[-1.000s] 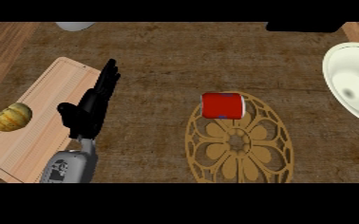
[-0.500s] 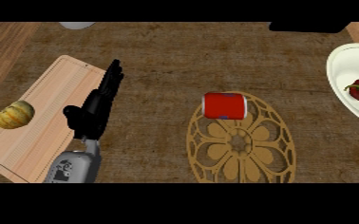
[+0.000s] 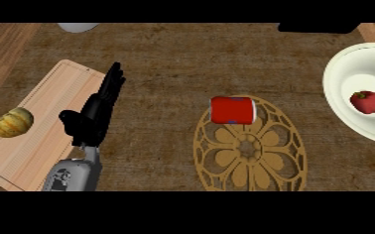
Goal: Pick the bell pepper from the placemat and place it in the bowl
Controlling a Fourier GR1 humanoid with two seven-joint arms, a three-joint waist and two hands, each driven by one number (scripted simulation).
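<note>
At far right, the bell pepper (image 3: 362, 102) is now lying inside the white bowl (image 3: 338, 74), absent a second ago, so the placing looks done. It's showing small, red, glossy, lobed. Left hand (image 3: 93, 115) is resting released, fingers straight, over the cutting board (image 3: 51, 94). Right hand is showing nowhere. Red can (image 3: 233, 110) is lying on the placemat (image 3: 249, 148).

Even, flat light across the counter (image 3: 183, 69), no glare, faint soft shadow under the left hand (image 3: 93, 114), pale bowl (image 3: 338, 79) far right brightest, dark patch beyond, upper right corner
</note>
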